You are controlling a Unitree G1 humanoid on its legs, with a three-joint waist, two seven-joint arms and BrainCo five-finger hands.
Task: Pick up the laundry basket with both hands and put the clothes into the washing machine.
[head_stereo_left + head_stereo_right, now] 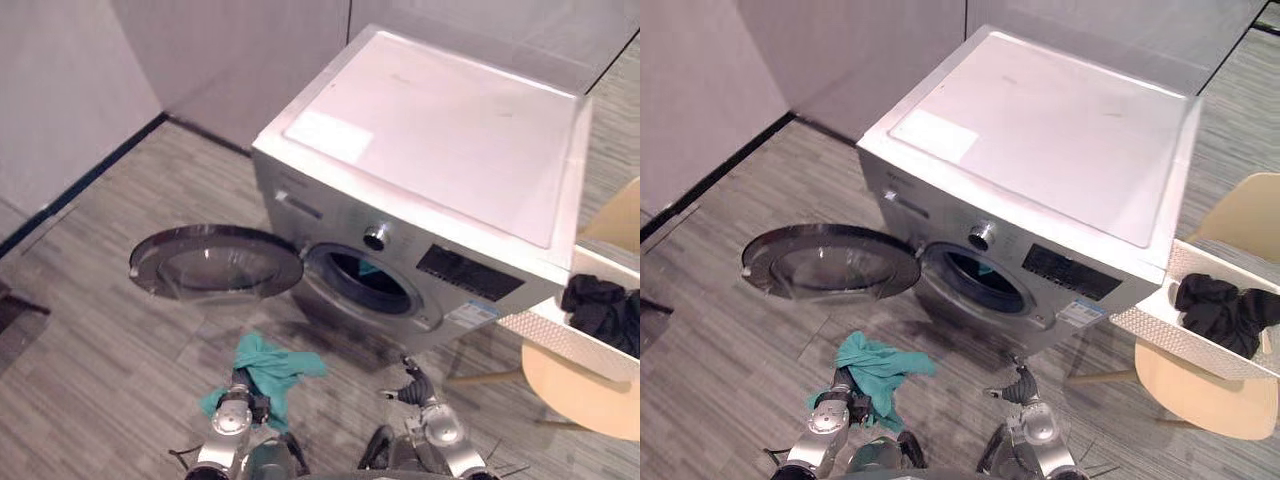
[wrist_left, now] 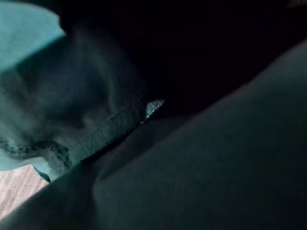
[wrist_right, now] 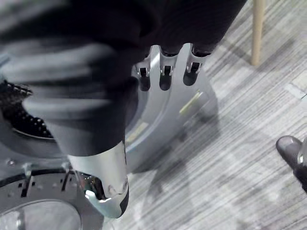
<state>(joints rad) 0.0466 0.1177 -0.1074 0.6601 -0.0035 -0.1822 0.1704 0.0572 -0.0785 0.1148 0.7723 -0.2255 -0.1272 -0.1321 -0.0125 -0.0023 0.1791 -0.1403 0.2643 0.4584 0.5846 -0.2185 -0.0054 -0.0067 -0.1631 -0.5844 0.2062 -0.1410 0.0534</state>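
Observation:
The silver washing machine [image 1: 430, 130] stands ahead with its round door [image 1: 215, 262] swung open to the left. A scrap of teal shows inside the drum opening [image 1: 365, 282]. My left hand [image 1: 238, 405] is low in front of the machine, shut on a teal cloth [image 1: 272, 366] that drapes over it; the cloth [image 2: 29, 33] also shows close in the left wrist view. My right hand [image 1: 416, 387] hangs below the drum opening with fingers [image 3: 164, 72] open and nothing in them. The white laundry basket [image 1: 560, 335] rests on a chair at the right, with dark clothes [image 1: 605, 305] inside.
The basket's beige wooden chair [image 1: 585, 390] stands right of the machine, one leg [image 3: 259, 28] near my right hand. Grey walls [image 1: 70, 90] close the left and back. The wood-look floor [image 1: 100, 380] spreads before the open door.

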